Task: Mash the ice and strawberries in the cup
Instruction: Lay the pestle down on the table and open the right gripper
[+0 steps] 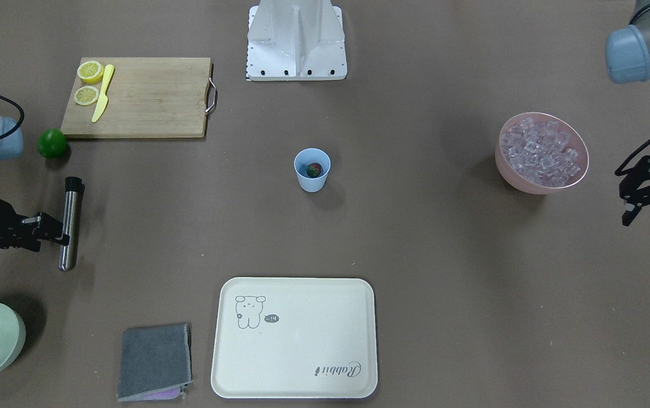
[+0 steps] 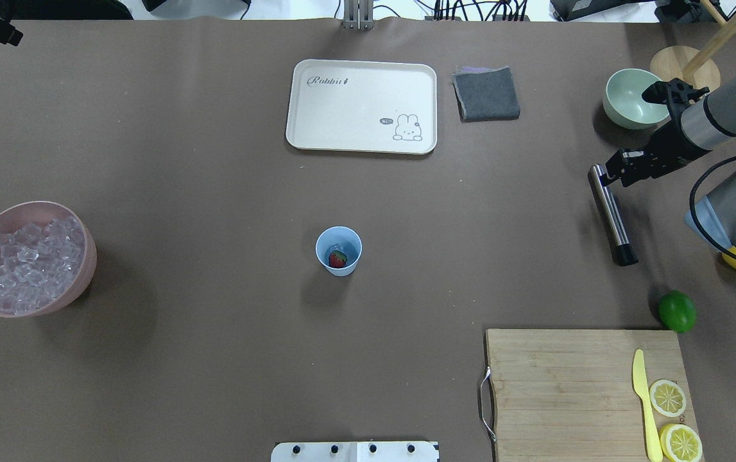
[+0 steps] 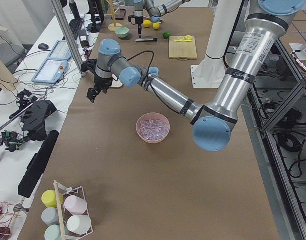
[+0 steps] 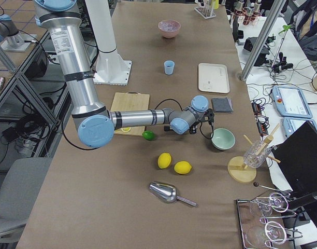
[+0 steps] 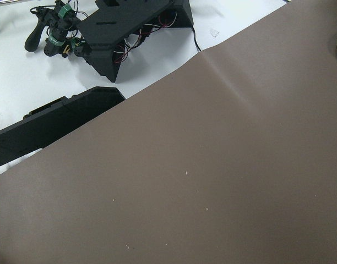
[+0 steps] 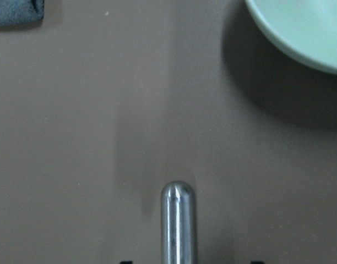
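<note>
Near the green bowl (image 2: pixel 627 102), the right end effector (image 2: pixel 611 170) straddles the muddler (image 2: pixel 613 221), fingers apart, just letting go of it; the cup (image 2: pixel 350 242) sits well left.

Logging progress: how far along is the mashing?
Done: strawberry in the cup; ice there unclear, most in the pink bowl. In hand: right gripper open astride the muddler, which lies flat.

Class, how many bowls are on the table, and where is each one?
2. The pink bowl, full of ice, sits at the table's end on the robot's left; the pale green bowl, empty, sits far on its right. None seems hidden.
</note>
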`<move>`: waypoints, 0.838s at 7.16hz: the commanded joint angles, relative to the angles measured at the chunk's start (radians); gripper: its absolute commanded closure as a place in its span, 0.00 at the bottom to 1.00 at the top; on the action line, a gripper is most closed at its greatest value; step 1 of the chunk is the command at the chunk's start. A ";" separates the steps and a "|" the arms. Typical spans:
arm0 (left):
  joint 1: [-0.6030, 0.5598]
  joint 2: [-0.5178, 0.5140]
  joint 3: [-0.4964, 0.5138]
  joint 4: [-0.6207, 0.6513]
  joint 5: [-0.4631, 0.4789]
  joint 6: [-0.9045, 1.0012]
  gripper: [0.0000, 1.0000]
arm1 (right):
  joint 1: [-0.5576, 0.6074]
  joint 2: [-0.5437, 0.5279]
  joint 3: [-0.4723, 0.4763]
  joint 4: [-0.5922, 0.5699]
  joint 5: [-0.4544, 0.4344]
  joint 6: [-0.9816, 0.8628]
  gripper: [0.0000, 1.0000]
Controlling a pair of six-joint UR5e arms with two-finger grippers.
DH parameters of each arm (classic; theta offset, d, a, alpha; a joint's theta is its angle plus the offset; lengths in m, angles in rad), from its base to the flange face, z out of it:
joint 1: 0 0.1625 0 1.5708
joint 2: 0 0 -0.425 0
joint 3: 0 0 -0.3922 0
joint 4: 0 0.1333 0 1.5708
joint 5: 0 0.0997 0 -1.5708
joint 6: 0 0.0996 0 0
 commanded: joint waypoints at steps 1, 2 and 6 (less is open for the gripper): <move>0.000 0.001 -0.001 0.001 -0.005 0.001 0.03 | 0.033 0.001 0.005 -0.013 0.006 0.000 0.00; 0.002 -0.001 0.007 0.005 -0.008 0.001 0.03 | 0.059 0.002 0.023 -0.037 0.012 0.001 0.00; 0.013 -0.004 0.021 0.041 -0.011 -0.002 0.03 | 0.218 0.004 0.100 -0.158 0.103 -0.003 0.00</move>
